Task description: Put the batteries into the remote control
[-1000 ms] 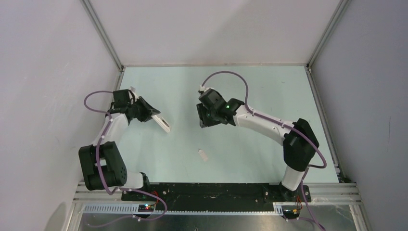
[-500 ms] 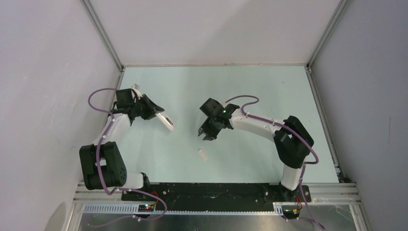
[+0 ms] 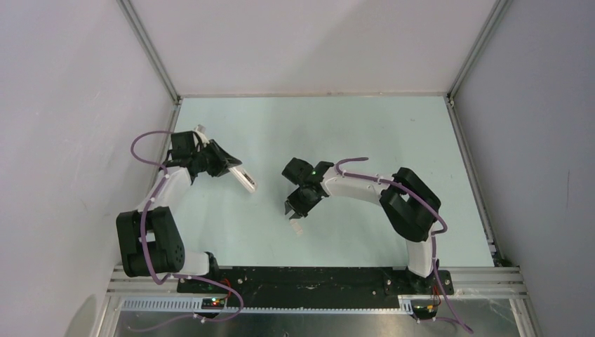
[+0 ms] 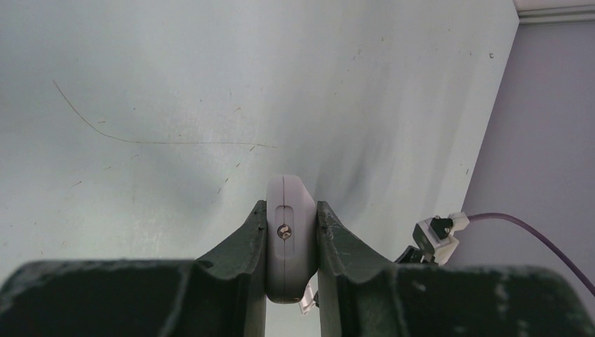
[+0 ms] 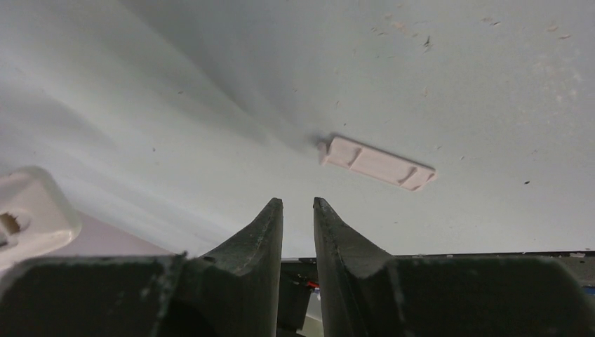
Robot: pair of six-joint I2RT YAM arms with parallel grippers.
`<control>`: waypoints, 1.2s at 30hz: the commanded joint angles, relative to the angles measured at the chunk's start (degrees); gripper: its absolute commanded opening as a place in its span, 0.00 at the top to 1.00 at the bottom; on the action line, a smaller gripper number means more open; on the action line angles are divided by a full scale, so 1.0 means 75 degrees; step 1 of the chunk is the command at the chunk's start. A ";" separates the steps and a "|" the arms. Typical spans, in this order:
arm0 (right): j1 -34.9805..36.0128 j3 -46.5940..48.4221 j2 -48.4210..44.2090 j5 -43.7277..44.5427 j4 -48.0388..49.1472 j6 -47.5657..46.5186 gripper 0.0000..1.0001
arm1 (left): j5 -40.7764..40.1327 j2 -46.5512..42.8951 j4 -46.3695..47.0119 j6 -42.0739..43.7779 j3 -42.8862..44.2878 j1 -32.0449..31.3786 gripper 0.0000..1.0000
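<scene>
My left gripper (image 3: 228, 168) is shut on the white remote control (image 3: 243, 180) and holds it above the table at the left. In the left wrist view the remote (image 4: 288, 239) sits end-on between the fingers (image 4: 257, 232), with a small slot and screw facing the camera. My right gripper (image 3: 290, 210) is low over the table, right by the flat white cover strip (image 3: 297, 226). In the right wrist view the jaws (image 5: 297, 202) stand a narrow gap apart and empty, and the cover strip (image 5: 377, 163) lies just beyond them to the right. No batteries are visible.
The pale green table (image 3: 351, 133) is walled by grey panels on the left, back and right. The black base rail (image 3: 316, 277) runs along the near edge. A white part (image 5: 28, 210) shows at the left edge of the right wrist view.
My right gripper has swung toward the near side and down, from mid-table to beside the cover strip. My left gripper has shifted the remote slightly right.
</scene>
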 commanded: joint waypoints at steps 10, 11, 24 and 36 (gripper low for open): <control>-0.0091 -0.0182 0.0367 0.0282 -0.0004 0.0453 0.71 | 0.0416 -0.0009 0.0229 -0.0081 0.0000 -0.0087 1.00; -0.0097 -0.0183 0.0381 0.0283 -0.0023 0.0459 0.71 | 0.0420 -0.0004 0.0231 -0.0072 0.0005 -0.0087 1.00; -0.0147 -0.0177 0.0557 0.0161 0.0043 0.0521 0.81 | 0.0434 0.0071 0.0235 -0.0081 0.0017 -0.0087 1.00; -0.0129 -0.0181 0.0645 0.0067 0.0123 0.0473 0.92 | 0.0442 0.0063 0.0230 -0.0081 0.0021 -0.0092 1.00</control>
